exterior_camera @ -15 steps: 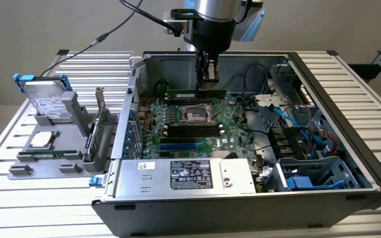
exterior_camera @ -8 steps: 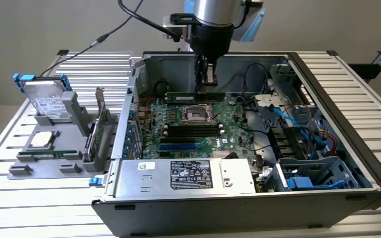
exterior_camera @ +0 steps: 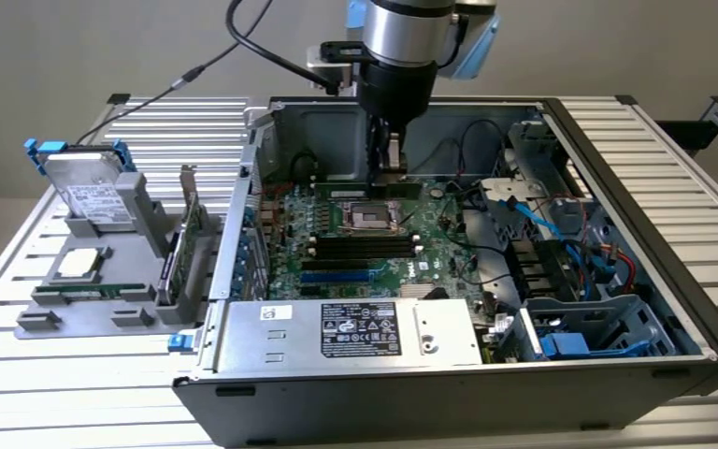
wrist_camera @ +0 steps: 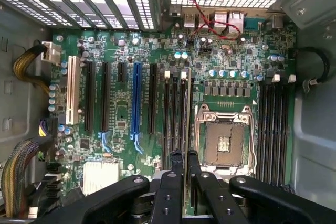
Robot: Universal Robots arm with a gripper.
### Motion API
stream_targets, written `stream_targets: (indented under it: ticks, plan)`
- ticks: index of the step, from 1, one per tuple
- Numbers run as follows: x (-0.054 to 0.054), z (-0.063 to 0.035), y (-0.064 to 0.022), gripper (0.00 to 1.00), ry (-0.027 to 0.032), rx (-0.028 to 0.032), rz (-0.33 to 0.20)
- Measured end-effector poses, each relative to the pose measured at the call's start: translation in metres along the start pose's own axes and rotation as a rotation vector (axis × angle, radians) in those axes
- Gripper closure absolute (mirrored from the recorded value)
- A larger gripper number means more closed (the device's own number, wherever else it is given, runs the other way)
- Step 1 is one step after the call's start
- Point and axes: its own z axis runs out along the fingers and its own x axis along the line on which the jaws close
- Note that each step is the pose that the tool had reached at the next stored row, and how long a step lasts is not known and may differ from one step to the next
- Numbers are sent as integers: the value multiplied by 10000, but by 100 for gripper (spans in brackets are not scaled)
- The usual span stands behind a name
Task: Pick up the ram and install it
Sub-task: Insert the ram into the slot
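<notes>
Above motherboard [wrist_camera: 121,51], ram [wrist_camera: 187,108] in claw [wrist_camera: 185,156]

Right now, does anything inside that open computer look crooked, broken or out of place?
Nothing stands out. The ram sits edge-on in the gripper, in line with the memory slots beside the processor socket, not tilted. The socket is empty, but looks undamaged.

Robotics lab — aluminium-slat table [exterior_camera: 709,234], opened computer case [exterior_camera: 459,404]

Fingers [wrist_camera: 176,174] are matt black, ram [wrist_camera: 185,109] green circuit board, case [wrist_camera: 315,129] dull grey metal.
</notes>
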Motion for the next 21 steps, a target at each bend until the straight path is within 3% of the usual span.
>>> stream_targets:
  ticks: [11,21]
  plan:
    - [24,201,-15,85,10,0,-124]
    - [121,385,-27,85,8,1,-130]
